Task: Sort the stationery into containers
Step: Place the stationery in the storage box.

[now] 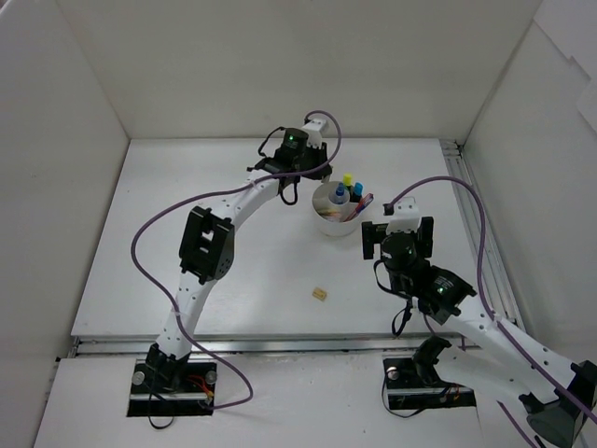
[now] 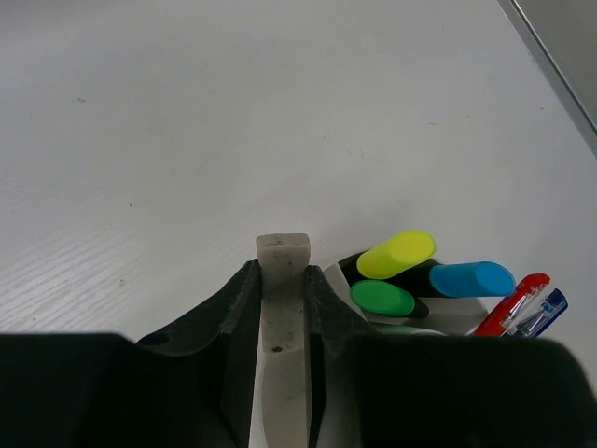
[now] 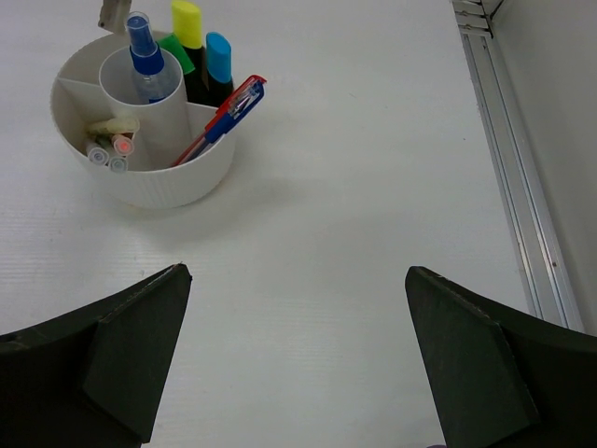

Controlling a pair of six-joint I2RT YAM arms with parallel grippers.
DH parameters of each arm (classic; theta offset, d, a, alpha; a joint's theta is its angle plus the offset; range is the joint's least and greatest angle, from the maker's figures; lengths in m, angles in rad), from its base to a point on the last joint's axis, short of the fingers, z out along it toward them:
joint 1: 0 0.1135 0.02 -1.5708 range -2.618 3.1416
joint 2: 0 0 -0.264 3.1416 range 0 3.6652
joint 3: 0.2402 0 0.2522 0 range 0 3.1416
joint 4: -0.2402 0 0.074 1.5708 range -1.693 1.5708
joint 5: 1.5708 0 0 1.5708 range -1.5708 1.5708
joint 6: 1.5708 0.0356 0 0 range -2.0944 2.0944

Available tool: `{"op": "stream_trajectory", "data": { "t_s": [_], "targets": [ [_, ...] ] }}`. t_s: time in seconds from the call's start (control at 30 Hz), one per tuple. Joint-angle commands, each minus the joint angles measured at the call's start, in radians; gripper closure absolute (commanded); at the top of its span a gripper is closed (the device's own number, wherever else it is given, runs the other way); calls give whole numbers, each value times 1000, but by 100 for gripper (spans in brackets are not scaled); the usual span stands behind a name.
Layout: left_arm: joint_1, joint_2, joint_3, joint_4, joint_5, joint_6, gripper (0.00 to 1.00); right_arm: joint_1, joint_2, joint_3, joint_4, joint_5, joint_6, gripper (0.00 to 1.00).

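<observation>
My left gripper (image 2: 283, 271) is shut on a small beige eraser (image 2: 283, 247) that sticks out past the fingertips. It hangs at the far left rim of the round white organizer (image 1: 338, 224). In the organizer (image 3: 177, 187) stand yellow-capped (image 3: 187, 19), green-capped (image 3: 175, 51) and blue-capped (image 3: 217, 56) highlighters, a red and blue pen (image 3: 229, 110), a clear blue-topped spray bottle (image 3: 140, 42), thin pencils (image 3: 107, 154) and a beige eraser (image 3: 112, 124). Another eraser (image 1: 320, 294) lies on the table. My right gripper (image 3: 298, 308) stands open and empty, near the organizer's right side.
White walls enclose the table on three sides. A metal rail (image 3: 508, 177) runs along the right edge of the table. The left arm (image 1: 207, 243) arches across the table's middle toward the organizer.
</observation>
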Motion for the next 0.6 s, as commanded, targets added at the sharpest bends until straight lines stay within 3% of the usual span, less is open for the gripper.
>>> {"op": "stream_trajectory", "data": {
  "t_s": [0.0,0.23,0.37,0.57],
  "targets": [
    [-9,-91,-12,98,22,-4,95,-10,7,1,41,14,14,2],
    [-18,-103,-62,103,33,-4,95,-10,8,1,42,14,14,2],
    [-18,-131,-91,107,35,-1,88,-8,7,1,42,6,14,2],
    [-28,-212,-175,143,30,-13,94,-10,-1,1,41,-4,23,2]
  ]
}}
